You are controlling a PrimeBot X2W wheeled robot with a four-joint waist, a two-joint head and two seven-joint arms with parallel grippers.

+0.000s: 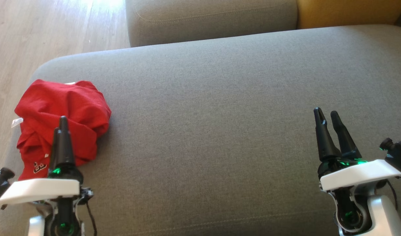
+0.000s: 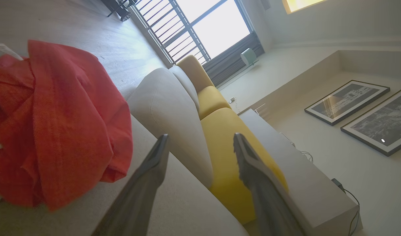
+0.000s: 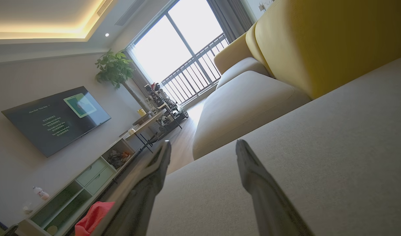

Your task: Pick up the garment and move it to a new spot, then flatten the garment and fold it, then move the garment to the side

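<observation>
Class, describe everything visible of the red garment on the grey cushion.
The garment is red, knit-looking fabric, crumpled into a loose heap with deep folds. A small white tag sticks out at its left edge; part of a black print shows at its near edge. It lies on the grey cushion's left end. The open left claw hangs beside it, not gripping.

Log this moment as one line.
stage: pickup not begun | garment: crumpled, left end of grey cushion | left gripper: open, by garment, empty | right gripper: open, empty
</observation>
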